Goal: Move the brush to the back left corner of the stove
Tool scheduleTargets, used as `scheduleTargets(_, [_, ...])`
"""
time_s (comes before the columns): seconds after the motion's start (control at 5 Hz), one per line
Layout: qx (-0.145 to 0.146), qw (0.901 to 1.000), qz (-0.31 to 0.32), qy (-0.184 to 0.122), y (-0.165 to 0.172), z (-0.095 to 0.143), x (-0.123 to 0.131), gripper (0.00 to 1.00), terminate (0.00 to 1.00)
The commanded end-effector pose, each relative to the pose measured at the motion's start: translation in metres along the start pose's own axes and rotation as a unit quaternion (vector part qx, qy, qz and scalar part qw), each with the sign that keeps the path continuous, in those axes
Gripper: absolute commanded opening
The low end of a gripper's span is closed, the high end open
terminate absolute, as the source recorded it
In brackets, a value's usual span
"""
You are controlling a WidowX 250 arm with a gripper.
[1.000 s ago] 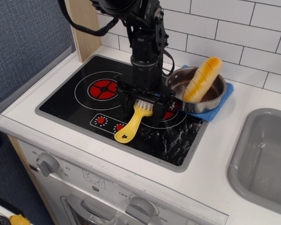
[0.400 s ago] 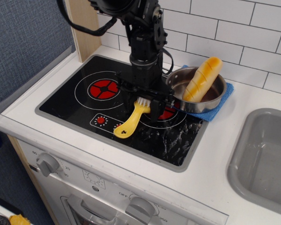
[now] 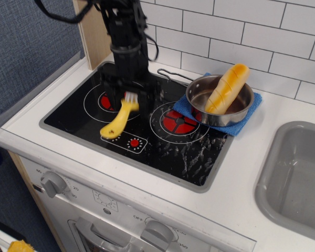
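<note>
**Brush carried over the left burner, corner not yet reached**

Your gripper (image 3: 128, 98) is pinched on the bristle end of the brush (image 3: 118, 118), fingers closed either side of the white bristles. A second ago it held the brush low over the middle of the stove (image 3: 199, 163), beside the right burner (image 3: 177, 122); since then it has lifted and swung left, and the brush now hangs over the left burner (image 3: 109, 100) with its handle slanting down toward the front. The handle tip looks clear of the glass, though from this angle you can't be sure. That puts you most of the way across; the back left corner lies further back, behind the arm. The brush itself is plain yellow plastic with a flat rounded handle, its star mark visible near the tip.
</note>
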State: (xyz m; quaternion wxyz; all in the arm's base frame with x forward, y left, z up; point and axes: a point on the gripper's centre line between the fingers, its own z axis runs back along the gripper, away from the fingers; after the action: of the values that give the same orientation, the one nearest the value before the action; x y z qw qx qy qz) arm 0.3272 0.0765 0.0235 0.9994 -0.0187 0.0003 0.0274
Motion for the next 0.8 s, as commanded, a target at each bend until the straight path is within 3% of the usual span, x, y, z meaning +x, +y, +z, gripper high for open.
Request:
scheduleTargets(0.0, [0.044,0.999,0.01,0.003,0.039,0.016,0.053,0.0,0.0])
scheduleTargets(0.4, [0.084,0.996,0.027,-0.012,0.059,0.031,0.084,0.0,0.0])
scheduleTargets(0.6, [0.101,0.9943,0.029,-0.014,0.062,0.031,0.086,0.0,0.0])
